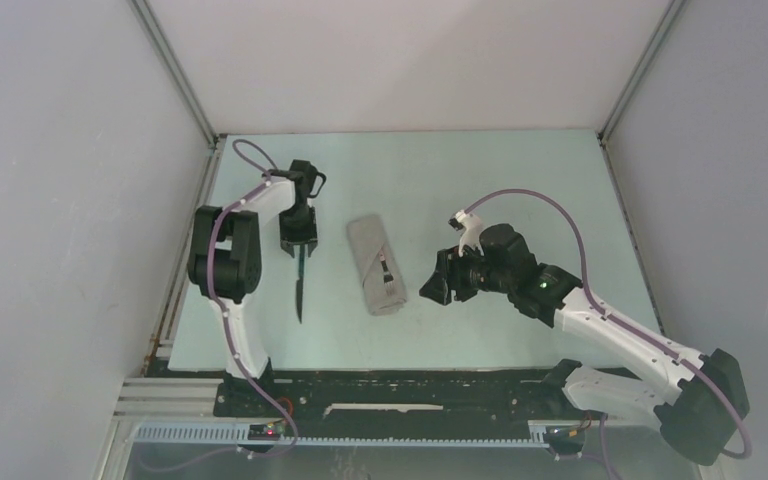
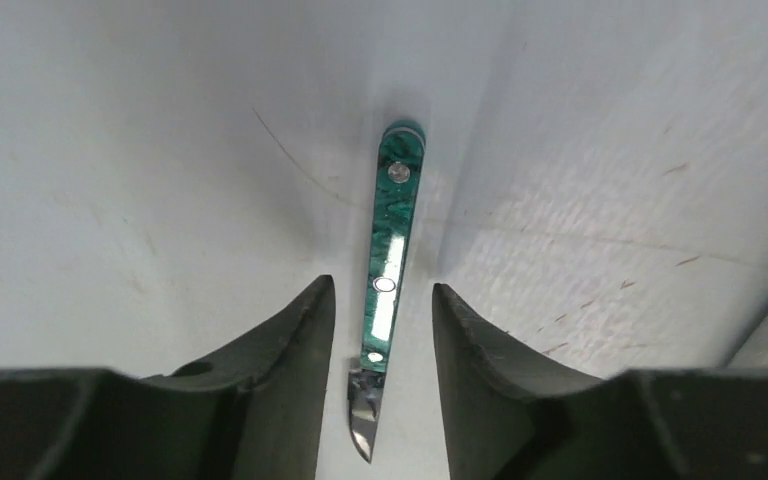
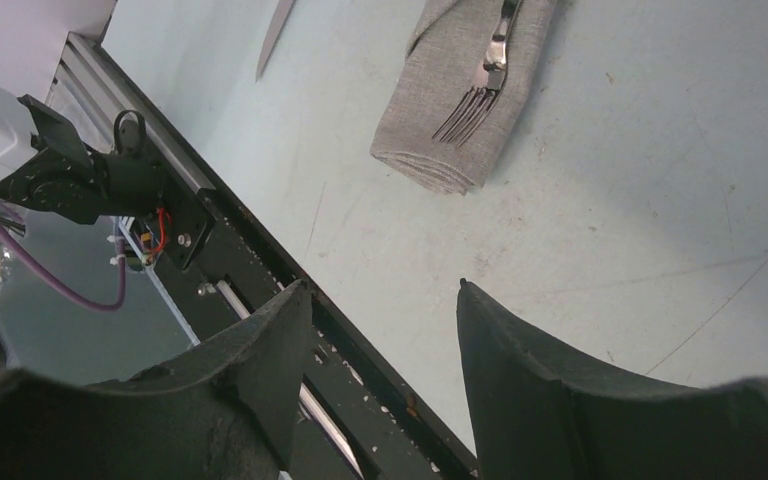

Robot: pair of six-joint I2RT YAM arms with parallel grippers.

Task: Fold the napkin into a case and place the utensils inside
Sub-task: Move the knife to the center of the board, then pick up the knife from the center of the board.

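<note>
The case (image 1: 374, 266) lies near the middle of the table (image 1: 520, 180), its length running up and down the overhead frame. The fork (image 3: 478, 88) rests on it, tines toward the case's lower end. Left of the case and clear of it lies the knife (image 1: 301, 288), roughly parallel to it. The left gripper (image 2: 381, 285) stands over the knife's upper end, a finger (image 2: 305, 340) on each side of the handle, not touching it. The right gripper (image 3: 381, 287) sits right of the case, apart from it.
</note>
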